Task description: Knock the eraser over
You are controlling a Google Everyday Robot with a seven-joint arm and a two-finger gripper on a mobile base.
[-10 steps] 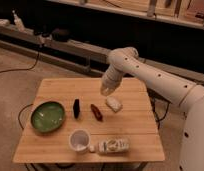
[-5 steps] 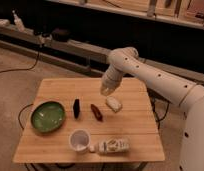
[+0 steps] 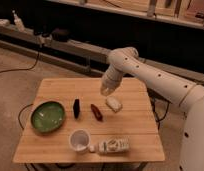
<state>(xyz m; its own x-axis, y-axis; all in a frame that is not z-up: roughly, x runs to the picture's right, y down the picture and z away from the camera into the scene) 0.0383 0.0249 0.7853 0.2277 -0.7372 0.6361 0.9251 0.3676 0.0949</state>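
The gripper hangs over the back right part of the worktop, just above and behind a whitish lump. I cannot tell how far open it is, but it has hold of nothing.

The eraser stands upright near the middle of the worktop, between the green bowl on its left and a reddish-brown object on its right. It touches neither, and the gripper is well apart from it.

The step in hand looks like the approach. The eraser shows only a narrow edge here, so it should tip most easily from a sideways push across its thin direction. The push should land high on the slab, since a low one would probably slide it. Coming straight from the right would cross the brown object, so passing above that and descending beside the eraser seems safer. A short stroke should do, because the bowl lies on the far side.
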